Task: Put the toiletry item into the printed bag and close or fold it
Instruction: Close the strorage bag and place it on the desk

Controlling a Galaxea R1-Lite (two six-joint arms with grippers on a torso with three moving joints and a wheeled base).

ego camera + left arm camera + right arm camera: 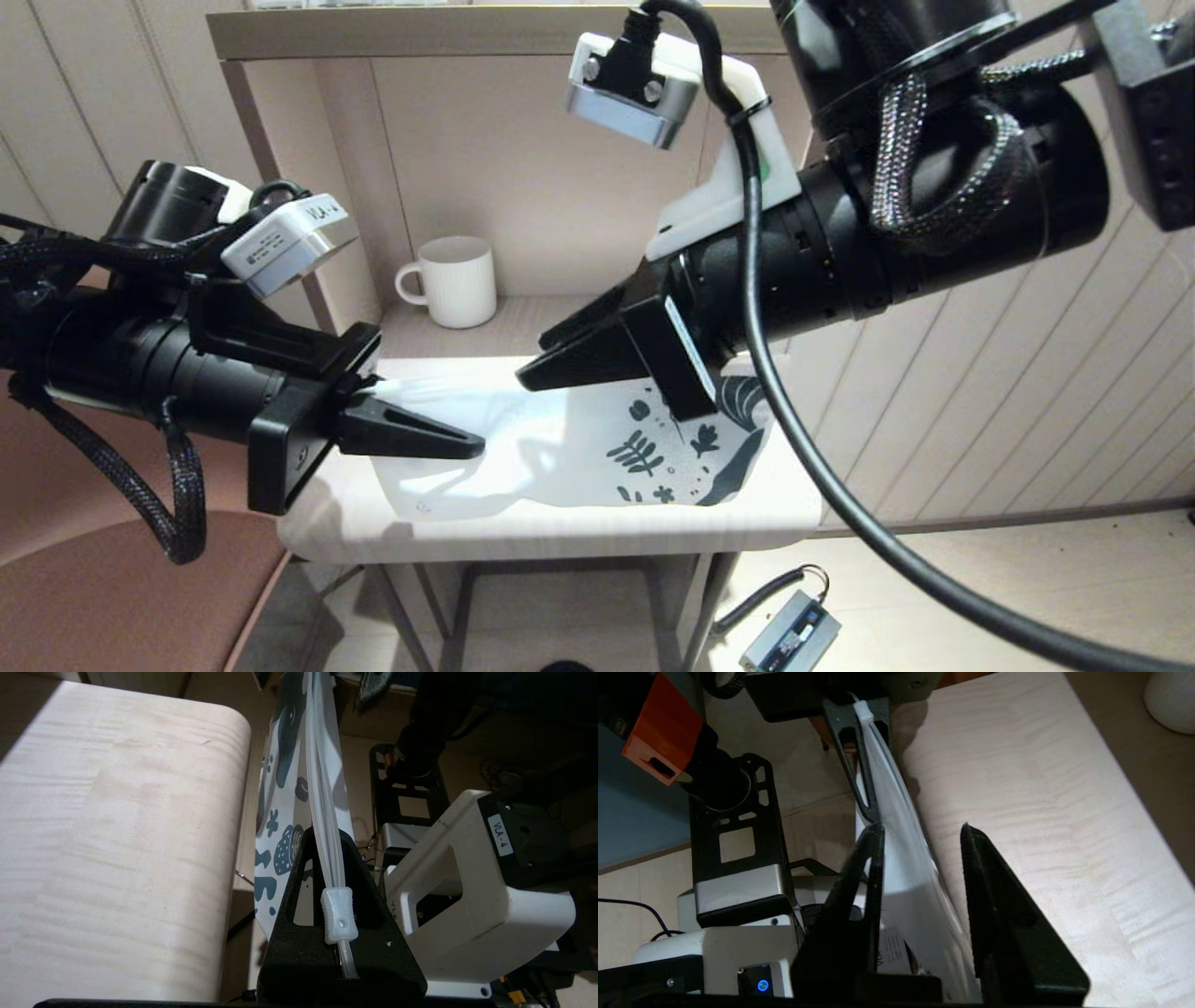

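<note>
The printed bag (560, 439) is held on edge above the table's front part, its blue-teal print toward the right. My left gripper (467, 443) is shut on the zip strip at the bag's plain end. In the left wrist view that gripper (325, 835) pinches the strip just past the white slider (339, 914), and the bag (280, 812) stretches away from it. My right gripper (540, 362) stands open over the bag's upper edge near its middle. In the right wrist view this gripper (922, 828) straddles the bag (901, 858) without pinching it. The toiletry item is out of view.
A white ribbed mug (457, 280) stands on the shelf behind the pale wooden table (560, 532). A brown chair seat (121, 597) is at the lower left. A small grey device (789, 635) lies on the floor under the table's right side.
</note>
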